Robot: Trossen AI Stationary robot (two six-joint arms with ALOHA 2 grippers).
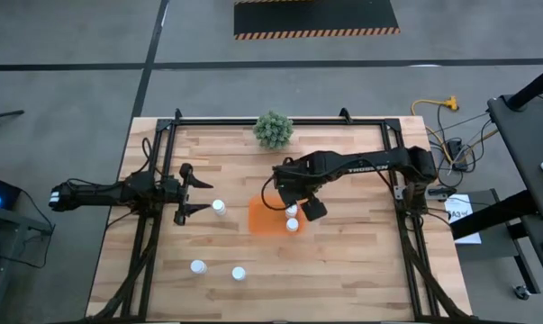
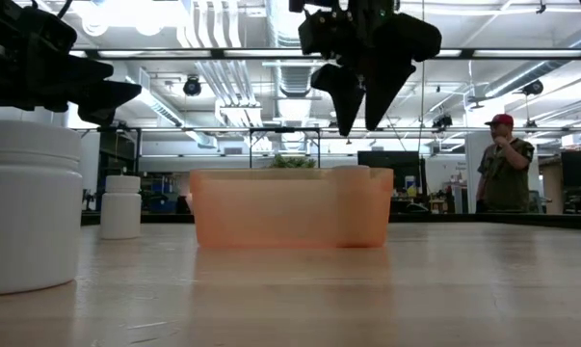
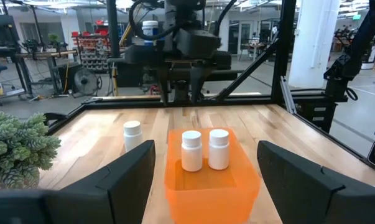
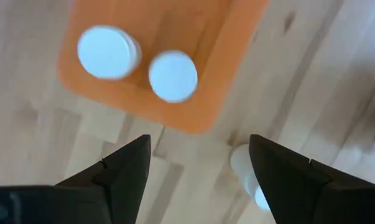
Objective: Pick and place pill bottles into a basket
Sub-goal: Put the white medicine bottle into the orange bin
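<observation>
The orange tray lies mid-table and holds two white pill bottles standing upright. My right gripper hangs above the tray's far right part, fingers pointing down, open and empty. One more bottle stands on the table just beyond the tray's far side. My left gripper is open and empty left of the tray. A bottle stands just off the tip of its near finger. Two bottles stand near the table's front edge.
A small green bushy plant stands at the table's far edge, behind the tray. A black frame runs around the tabletop. In the low view a person stands in the room beyond the table.
</observation>
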